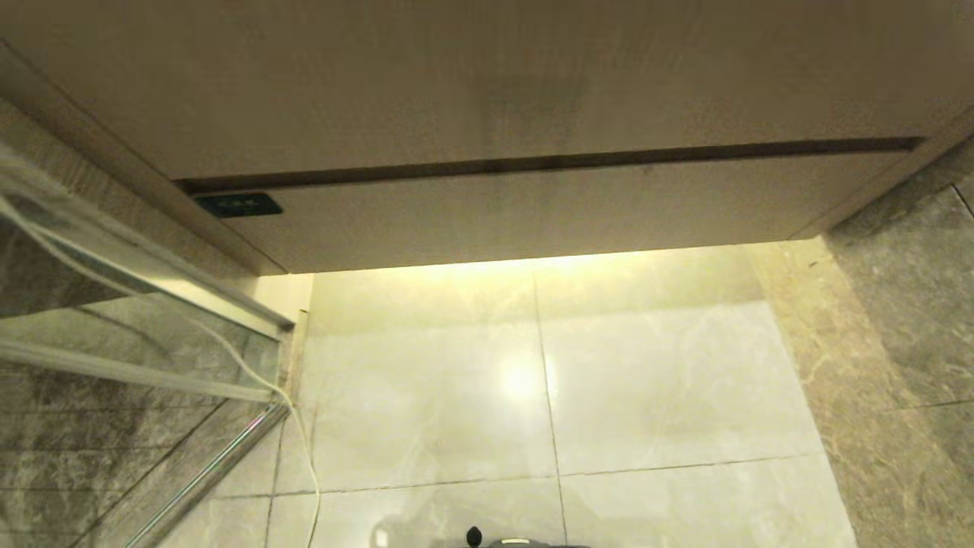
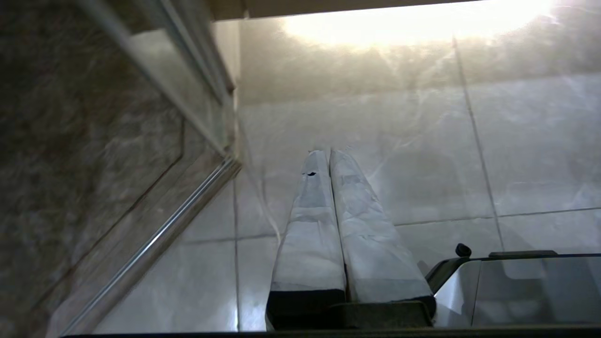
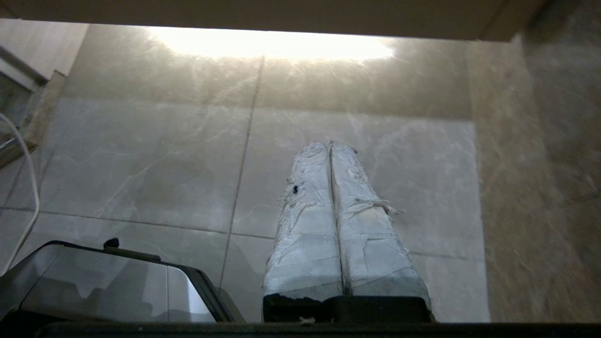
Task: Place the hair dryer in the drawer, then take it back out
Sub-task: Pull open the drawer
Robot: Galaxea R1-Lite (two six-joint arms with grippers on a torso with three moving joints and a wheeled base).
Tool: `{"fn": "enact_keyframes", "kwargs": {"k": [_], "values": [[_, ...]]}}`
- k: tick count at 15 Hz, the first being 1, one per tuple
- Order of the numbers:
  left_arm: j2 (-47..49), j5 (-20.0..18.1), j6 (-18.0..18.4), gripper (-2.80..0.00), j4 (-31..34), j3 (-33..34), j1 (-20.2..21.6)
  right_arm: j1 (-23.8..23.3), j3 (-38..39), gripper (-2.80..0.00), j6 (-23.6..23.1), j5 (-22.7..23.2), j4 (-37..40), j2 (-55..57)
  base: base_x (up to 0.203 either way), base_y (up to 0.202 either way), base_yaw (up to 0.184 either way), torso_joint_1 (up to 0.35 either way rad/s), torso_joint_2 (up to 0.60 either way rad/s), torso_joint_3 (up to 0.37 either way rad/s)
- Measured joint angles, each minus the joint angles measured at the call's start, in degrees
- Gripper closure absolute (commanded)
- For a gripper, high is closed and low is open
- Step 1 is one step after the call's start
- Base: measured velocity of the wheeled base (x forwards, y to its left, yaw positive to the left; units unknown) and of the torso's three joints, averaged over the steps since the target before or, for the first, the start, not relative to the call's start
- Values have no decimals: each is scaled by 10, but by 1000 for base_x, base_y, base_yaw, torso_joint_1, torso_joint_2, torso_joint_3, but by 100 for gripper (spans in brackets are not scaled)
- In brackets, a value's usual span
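facing the vanity from low down, the robot has the drawer (image 1: 548, 217) shut in front of it, its flat front flush under the plain wood panel (image 1: 487, 76) and marked by a small dark label (image 1: 238, 204) at its left end. the hair dryer shows in no view, so i cannot tell where it is; it may sit on the surface above, out of sight. the left tool (image 2: 328, 152) hangs over the tiled floor (image 1: 533, 380) with its wrapped fingers pressed together and nothing between them. the right tool (image 3: 330, 144) hangs the same way, closed and empty, over the floor nearer the dark stone wall (image 1: 905, 320).

judging from this, nothing of the task is done yet. the drawer front has no handle, so a closed tool would likely slip off it or only push it; it probably has to hook the gap along the top edge. a thin white cable (image 1: 293, 411) trails down beside the glass door (image 1: 137, 327) on the left, and the left arm or the base could snag it when moving.
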Motion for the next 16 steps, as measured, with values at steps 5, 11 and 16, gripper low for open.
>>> {"fn": "enact_keyframes", "kwargs": {"k": [5, 11, 16], "values": [[0, 0, 0, 0, 0, 0, 0, 0, 0, 0, 5, 0, 3, 0, 0, -5, 79, -5, 12, 4], [0, 0, 0, 0, 0, 0, 0, 0, 0, 0, -1, 0, 2, 0, 0, 0, 0, 0, 0, 0], [0, 0, 0, 0, 0, 0, 0, 0, 0, 0, 1, -1, 2, 0, 0, 0, 0, 0, 0, 0]]}}
